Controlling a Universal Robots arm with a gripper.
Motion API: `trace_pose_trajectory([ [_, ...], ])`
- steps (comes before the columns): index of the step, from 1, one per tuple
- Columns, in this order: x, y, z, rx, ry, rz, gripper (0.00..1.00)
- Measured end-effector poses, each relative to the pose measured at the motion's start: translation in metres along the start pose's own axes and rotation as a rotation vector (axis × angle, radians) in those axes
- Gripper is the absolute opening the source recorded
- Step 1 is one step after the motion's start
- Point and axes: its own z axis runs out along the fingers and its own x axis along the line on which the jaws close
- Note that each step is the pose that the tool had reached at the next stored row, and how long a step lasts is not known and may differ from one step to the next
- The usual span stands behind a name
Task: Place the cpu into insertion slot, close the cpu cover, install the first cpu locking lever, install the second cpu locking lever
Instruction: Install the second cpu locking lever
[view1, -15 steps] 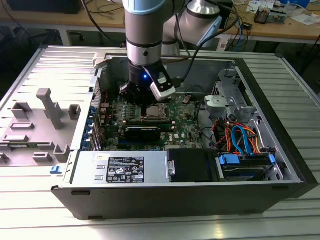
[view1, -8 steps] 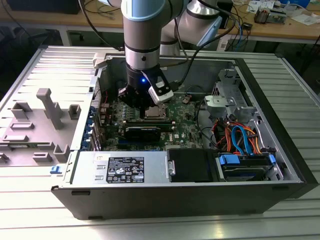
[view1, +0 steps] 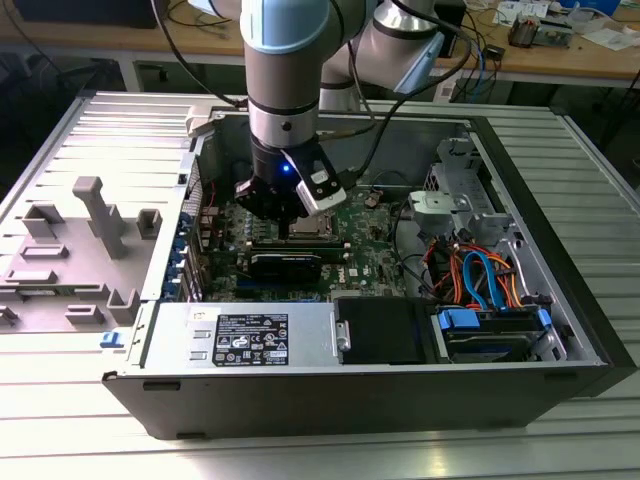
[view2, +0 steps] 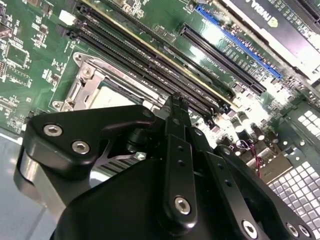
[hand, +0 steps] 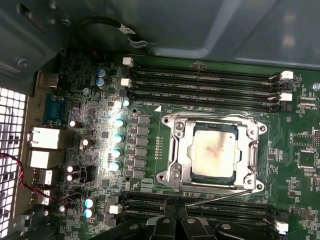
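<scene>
We are looking at the cpu, which is lying flat in the insertion slot on the green board, its pale metal top showing through the window of the cpu cover. The cover appears to be lying down over the chip already, framing it on all sides. We are judging the chip to be light, stiff and fragile underneath, so any handling belongs at its edges, never pressing on the middle.

A thin wire lever is running along the edge of the slot nearest the hand, and it seems to be standing slightly off the frame rather than latched, though we cannot be sure. It looks springy and slim, best caught near its free end.

The hand is hovering just beside that edge, over the long black memory slots. Its fingertips are pressed together with nothing between them, as far as the second wrist view shows.

In the exterior view the hand is reaching down into the open computer case, which is resting on the ribbed metal table.
</scene>
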Motion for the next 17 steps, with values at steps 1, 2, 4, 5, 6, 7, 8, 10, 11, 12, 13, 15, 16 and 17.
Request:
trace_pose_trajectory([
  [1,0.0006,-0.0009,0.0006,-0.0083,-0.0005,-0.006,0.11],
  [2,0.0011,-0.0014,0.0011,-0.0161,-0.0011,-0.011,0.11],
  [4,0.0018,-0.0025,0.0024,-0.0356,-0.0023,-0.022,0.11],
  [5,0.0022,-0.003,0.0044,-0.0459,-0.0029,-0.031,0.11],
  [6,0.0024,-0.0031,0.0056,-0.0476,-0.003,-0.034,0.11],
  [7,0.0025,-0.0033,0.0066,-0.0492,-0.0029,-0.037,0.11],
  [8,0.0028,-0.0035,0.0082,-0.055,-0.0031,-0.041,0.11],
  [10,0.004,-0.0036,0.0109,-0.0793,-0.0052,-0.052,0.11],
  [11,0.0048,-0.0037,0.012,-0.0905,-0.0062,-0.058,0.11],
  [12,0.0054,-0.0039,0.0131,-0.0964,-0.0066,-0.061,0.11],
  [13,0.0061,-0.0039,0.014,-0.1003,-0.0068,-0.064,0.11],
  [15,0.0071,-0.004,0.0164,-0.1039,-0.0068,-0.068,0.11],
  [16,0.0072,-0.004,0.0175,-0.1038,-0.0068,-0.068,0.11],
  [17,0.0073,-0.0041,0.0188,-0.1038,-0.0067,-0.069,0.11],
])
